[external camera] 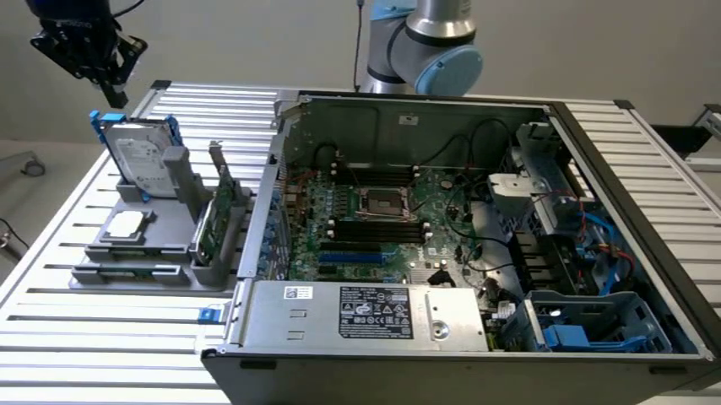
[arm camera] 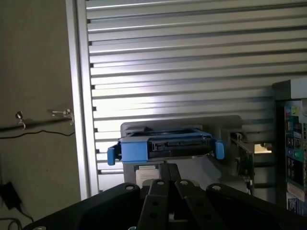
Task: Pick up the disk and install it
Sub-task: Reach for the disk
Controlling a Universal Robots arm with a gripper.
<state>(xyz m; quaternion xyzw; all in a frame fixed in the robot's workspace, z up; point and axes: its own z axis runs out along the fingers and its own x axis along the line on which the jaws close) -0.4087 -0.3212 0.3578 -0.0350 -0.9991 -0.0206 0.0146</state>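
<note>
Ribbed aluminium table with an open computer case sitting on it, motherboard facing up. Over on the exterior view's left we've got a grey holder on the table. The disk stands upright on edge at its far end, with a blue frame around it and the white label toward the camera. A small silver processor chip lies flat in the holder, nearer the camera. A green card stands on edge on the side of the holder closest to the case. The gripper hangs in the air above the disk, clearly apart from it, pinched together with nothing in it. From the wrist view we look past the closed fingers onto the disk's blue edge.
</note>
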